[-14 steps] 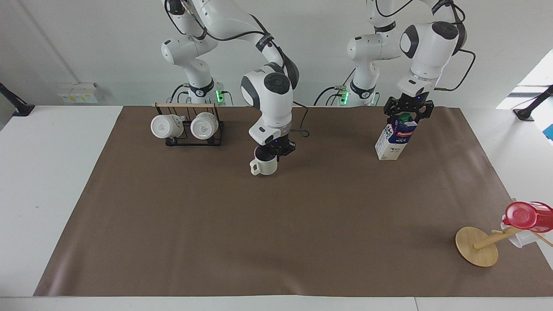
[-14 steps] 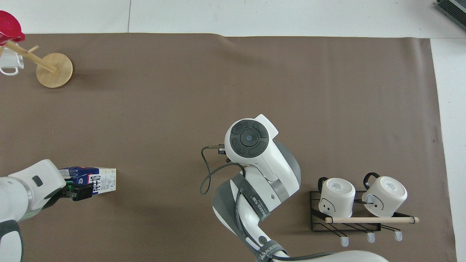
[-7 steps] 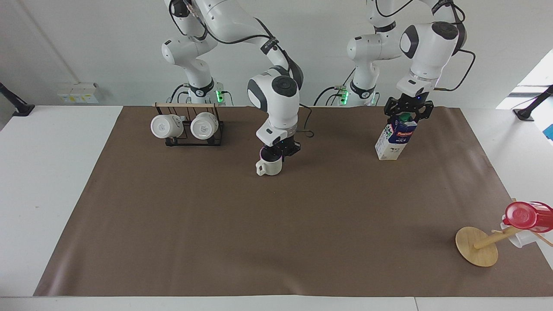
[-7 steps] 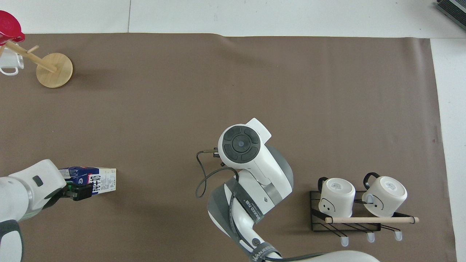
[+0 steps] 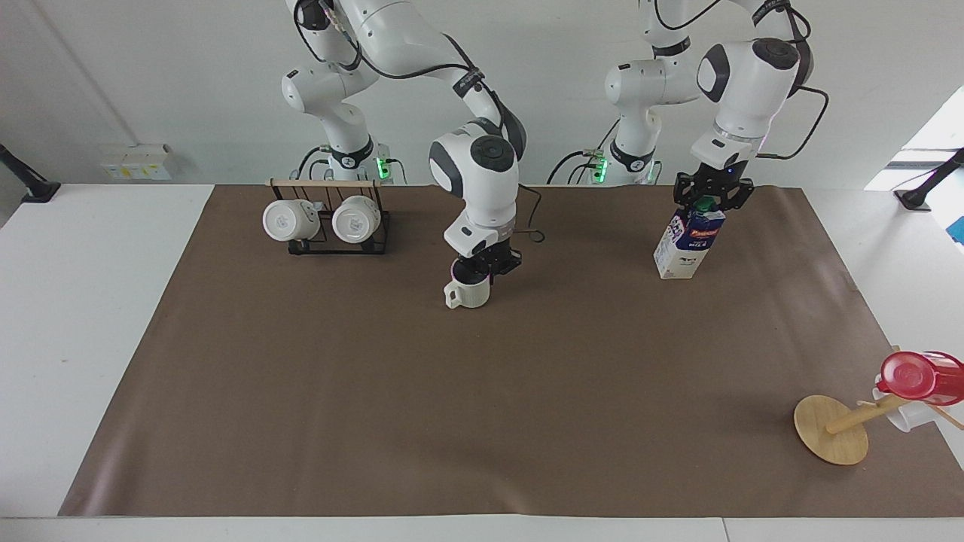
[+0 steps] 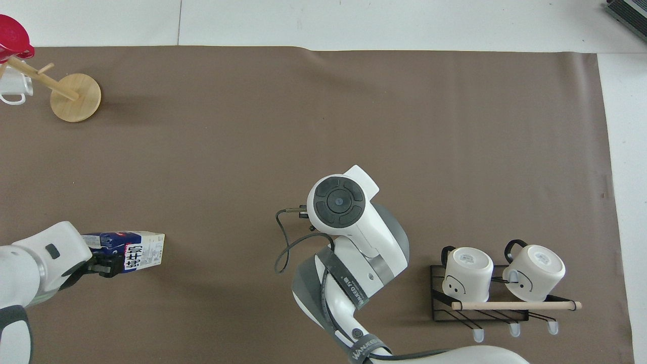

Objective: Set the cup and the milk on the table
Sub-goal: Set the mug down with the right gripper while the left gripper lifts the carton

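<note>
Taking the facing view from its left, the black wire rack (image 5: 337, 226) holds two white mugs (image 5: 322, 220) on their sides near the robots. Toward the left arm's end from the rack, the cup (image 5: 467, 292) stands upright on the table (image 5: 482, 391) — the right gripper (image 5: 482, 266) has its fingers clamped on the cup's rim. Further toward that end from the rack stands the milk (image 5: 688, 244), tilted slightly; the left gripper (image 5: 709, 199) sits at its green cap, but I cannot tell whether its jaws grip it.
</note>
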Controlling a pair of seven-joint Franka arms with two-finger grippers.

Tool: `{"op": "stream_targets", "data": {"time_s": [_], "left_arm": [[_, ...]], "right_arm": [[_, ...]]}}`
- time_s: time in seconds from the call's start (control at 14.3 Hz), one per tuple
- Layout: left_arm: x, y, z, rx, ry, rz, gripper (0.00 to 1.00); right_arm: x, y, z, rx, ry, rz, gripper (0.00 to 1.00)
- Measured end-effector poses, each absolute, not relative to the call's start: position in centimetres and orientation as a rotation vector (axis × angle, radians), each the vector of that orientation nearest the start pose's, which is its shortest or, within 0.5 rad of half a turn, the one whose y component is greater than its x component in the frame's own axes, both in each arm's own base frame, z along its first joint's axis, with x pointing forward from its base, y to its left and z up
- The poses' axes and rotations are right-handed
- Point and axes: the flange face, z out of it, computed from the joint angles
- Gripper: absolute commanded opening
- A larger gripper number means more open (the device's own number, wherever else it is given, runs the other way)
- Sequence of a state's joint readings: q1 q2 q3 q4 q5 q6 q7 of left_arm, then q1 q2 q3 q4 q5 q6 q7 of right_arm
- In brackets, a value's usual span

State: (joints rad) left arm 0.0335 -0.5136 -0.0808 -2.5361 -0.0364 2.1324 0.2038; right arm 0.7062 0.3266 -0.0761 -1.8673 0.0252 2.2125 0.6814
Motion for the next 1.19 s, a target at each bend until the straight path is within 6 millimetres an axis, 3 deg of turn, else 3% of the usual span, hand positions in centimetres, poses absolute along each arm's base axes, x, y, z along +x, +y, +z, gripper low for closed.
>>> {"op": "stream_targets", "data": {"time_s": [0.14,0.42,0.63,0.84,1.19], "left_arm": [[39.7,-2.1,45.8,-3.101,0.35,-0.168,0.63],[39.7,-2.1,45.8,-3.1,0.356,-0.169,0.6],[39.9,-2.0,46.2,-3.099,0.358,-0.182,0.58],[40.3,-2.1,47.5,-3.096,0.36,-0.211,0.58],[41.2,-2.8,50.7,-3.095,0.315,-0.259,0.56]], "right_arm": [[50.6,37.3,34.3,-3.132,0.097,-0.027,1.0],[50.7,37.4,34.4,-3.128,0.097,-0.035,1.0],[51.2,37.6,35.9,-3.109,0.101,-0.071,1.0],[52.3,36.5,39.3,-3.072,0.134,-0.135,1.0],[52.8,31.4,46.4,-3.062,0.173,-0.139,1.0]]}}
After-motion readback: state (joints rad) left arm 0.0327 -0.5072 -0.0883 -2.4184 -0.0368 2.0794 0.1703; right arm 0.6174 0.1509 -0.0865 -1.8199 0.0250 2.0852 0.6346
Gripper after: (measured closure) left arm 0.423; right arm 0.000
